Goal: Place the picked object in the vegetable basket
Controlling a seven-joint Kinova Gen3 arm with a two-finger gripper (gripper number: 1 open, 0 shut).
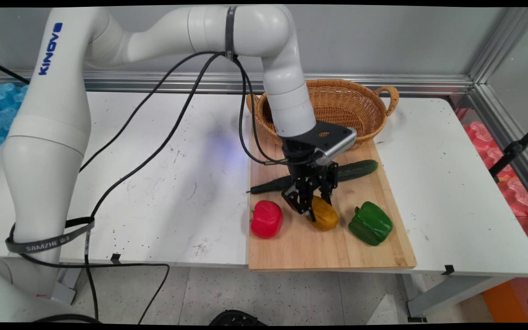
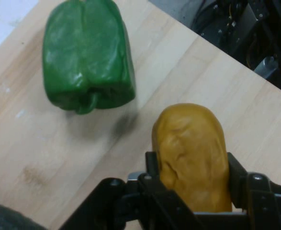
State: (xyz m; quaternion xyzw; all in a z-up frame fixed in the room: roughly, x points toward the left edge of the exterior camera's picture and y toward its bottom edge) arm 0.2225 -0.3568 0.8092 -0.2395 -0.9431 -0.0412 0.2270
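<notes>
The yellow pepper (image 2: 192, 153) lies on the board (image 1: 328, 250) between a red pepper (image 1: 266, 219) and a green pepper (image 1: 370, 223), with the gripper (image 1: 310, 206) clamped across its sides. It looks light, smooth, likely slippery, so a mid-body hold seems soundest

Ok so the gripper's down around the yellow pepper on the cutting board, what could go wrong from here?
1. The gripper straddles only one end of the yellow pepper; its smooth, rounded skin could slip or pivot between the fingers.
2. The cucumber lies just behind the gripper, so a backward swing might knock it.
3. The red pepper and green pepper sit on either side; a sideways move could nudge one.
</notes>
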